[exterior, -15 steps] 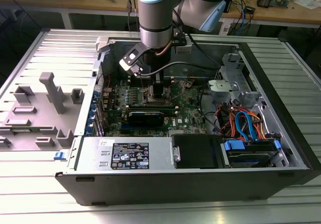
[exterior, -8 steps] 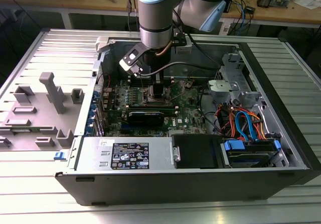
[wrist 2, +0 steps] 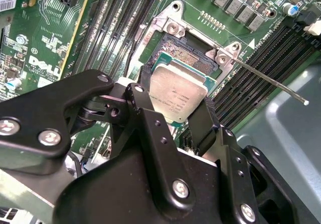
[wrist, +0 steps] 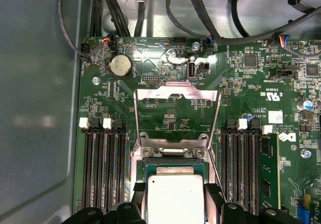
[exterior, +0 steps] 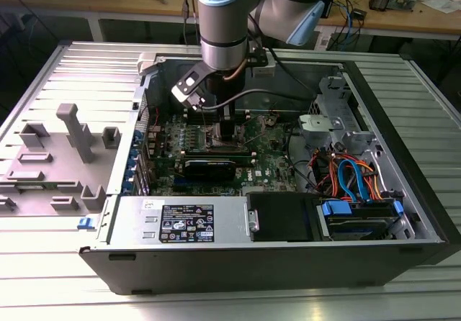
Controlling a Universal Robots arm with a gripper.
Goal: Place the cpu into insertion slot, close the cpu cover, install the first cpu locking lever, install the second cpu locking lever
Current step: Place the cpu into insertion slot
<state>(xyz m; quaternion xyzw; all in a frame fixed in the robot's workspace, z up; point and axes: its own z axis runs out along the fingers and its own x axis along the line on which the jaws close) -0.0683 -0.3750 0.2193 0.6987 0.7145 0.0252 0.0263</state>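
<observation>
My gripper (wrist 2: 175, 102) (wrist: 175, 194) (exterior: 219, 125) is shut on the cpu (wrist 2: 178, 94) (wrist: 175, 200), a silver-topped square chip held by two opposite edges between black fingers (wrist 2: 144, 81). The chip hangs level over the insertion slot (wrist 2: 186, 50) (wrist: 173, 162) on the green board (exterior: 268, 155). Part of the slot's dark centre shows beyond the chip's edge. I cannot tell whether chip and slot touch. The cpu cover (wrist: 176, 87) stands flipped open behind the slot. A thin locking lever (wrist 2: 271, 81) sticks out sideways, unlatched.
Black memory slots (wrist: 103, 169) (wrist: 248, 169) flank the slot on both sides. A long black graphics card (exterior: 216, 168) lies near the gripper inside the open computer case (exterior: 403, 213). Orange and blue cables (exterior: 353, 177) fill the exterior view's right. A grey fixture (exterior: 68, 152) stands outside.
</observation>
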